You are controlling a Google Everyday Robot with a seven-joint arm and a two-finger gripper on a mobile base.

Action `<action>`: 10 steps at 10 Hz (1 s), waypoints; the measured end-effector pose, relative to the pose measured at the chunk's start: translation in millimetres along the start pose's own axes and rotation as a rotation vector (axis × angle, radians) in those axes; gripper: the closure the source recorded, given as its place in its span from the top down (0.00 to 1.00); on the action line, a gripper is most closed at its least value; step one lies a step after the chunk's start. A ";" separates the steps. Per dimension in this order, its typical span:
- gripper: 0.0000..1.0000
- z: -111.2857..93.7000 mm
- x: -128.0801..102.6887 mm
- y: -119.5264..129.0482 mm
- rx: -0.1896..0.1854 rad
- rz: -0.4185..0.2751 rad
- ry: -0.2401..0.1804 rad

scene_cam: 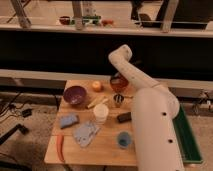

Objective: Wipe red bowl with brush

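Desk [107,152]: purple bowl [75,95] back left, orange fruit [96,86] near it, white cup [101,113] mid, blue sponge [68,120] + cloth [86,133] front left, green tray [189,142] rt.
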 end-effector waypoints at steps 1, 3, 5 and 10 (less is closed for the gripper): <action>0.03 -0.9 -2.7 -1.0 0.002 -0.005 -0.003; 0.03 -11.1 -1.7 6.6 -0.007 -0.013 -0.007; 0.03 -29.9 6.6 26.6 -0.026 -0.006 -0.009; 0.03 -51.0 16.2 47.6 -0.048 0.011 -0.025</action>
